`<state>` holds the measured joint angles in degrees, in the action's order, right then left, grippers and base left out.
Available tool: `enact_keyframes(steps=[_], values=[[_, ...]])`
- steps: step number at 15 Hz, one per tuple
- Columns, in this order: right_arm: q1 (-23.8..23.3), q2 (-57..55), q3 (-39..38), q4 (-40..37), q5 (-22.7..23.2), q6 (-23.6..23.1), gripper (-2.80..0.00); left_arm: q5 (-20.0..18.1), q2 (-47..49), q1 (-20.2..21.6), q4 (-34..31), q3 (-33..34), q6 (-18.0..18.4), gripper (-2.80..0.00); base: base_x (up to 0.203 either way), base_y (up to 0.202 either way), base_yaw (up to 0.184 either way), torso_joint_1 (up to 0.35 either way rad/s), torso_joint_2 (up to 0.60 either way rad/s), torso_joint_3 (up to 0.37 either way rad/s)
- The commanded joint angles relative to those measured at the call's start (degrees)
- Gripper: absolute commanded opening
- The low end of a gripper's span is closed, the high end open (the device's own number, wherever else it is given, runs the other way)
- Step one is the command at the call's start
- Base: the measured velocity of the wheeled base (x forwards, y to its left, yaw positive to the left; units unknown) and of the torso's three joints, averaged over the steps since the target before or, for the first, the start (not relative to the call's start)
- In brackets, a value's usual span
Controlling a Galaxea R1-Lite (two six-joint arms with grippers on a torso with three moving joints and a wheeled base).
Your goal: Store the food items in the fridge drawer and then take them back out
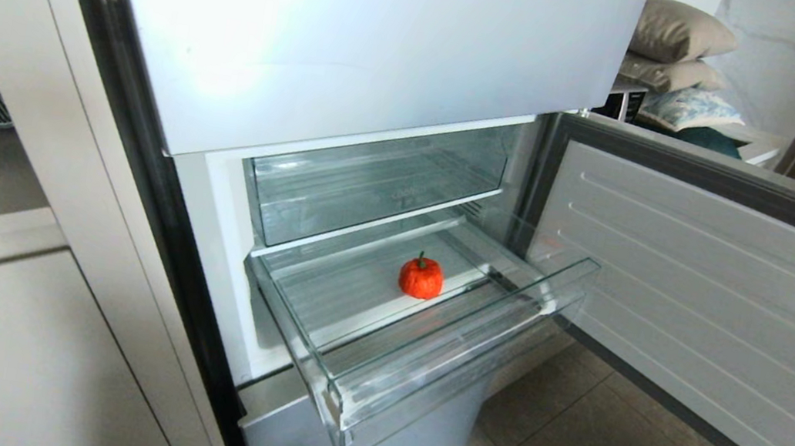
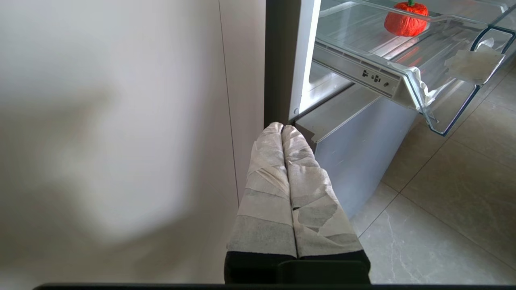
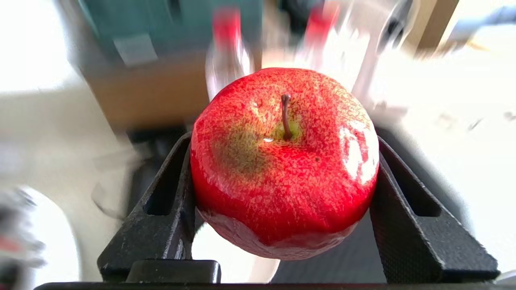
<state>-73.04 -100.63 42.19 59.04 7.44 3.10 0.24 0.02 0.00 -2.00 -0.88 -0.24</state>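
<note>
Meanwhile, right fingers (image 3: 282,193) clamped on unlabeled red apple (image 3: 284,161); left fingers (image 2: 292,181) together, idle.

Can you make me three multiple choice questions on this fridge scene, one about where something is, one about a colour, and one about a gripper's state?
1. Where does the orange-red fruit lie?
A. on the floor tiles
B. in the pulled-out fridge drawer
C. on the open door's inner panel

2. What colour is the apple in the right wrist view?
A. red with a yellow-green patch by the stem
B. plain green
C. purple

3. How is the right gripper?
A. wide open and empty
B. shut on a bottle
C. shut on the apple

Answers: 1 B, the fruit sits on the drawer's ribbed floor. 2 A, red skin, yellow-green around the stem. 3 C, both black fingers press the apple's sides.
</note>
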Motion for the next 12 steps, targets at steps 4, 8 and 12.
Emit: enact_keyframes(steps=[4, 8, 12], values=[[7.11, 32.01, -7.31, -0.57, 0.84, 5.8, -2.8, 0.02, -0.02, 0.0, -0.02, 0.0, -0.02, -2.8, 0.0, 0.0, 0.0, 0.0, 0.0, 0.0], [32.27, 48.97, -15.32, -1.79, 1.08, 4.66, -2.8, 0.02, -0.02, 0.0, -0.02, 0.0, -0.02, -2.8, 0.0, 0.0, 0.0, 0.0, 0.0, 0.0], [61.85, 69.48, -27.36, -21.35, 0.6, -5.35, -2.8, 0.02, -0.02, 0.0, -0.02, 0.0, -0.02, -2.8, 0.0, 0.0, 0.0, 0.0, 0.0, 0.0]])
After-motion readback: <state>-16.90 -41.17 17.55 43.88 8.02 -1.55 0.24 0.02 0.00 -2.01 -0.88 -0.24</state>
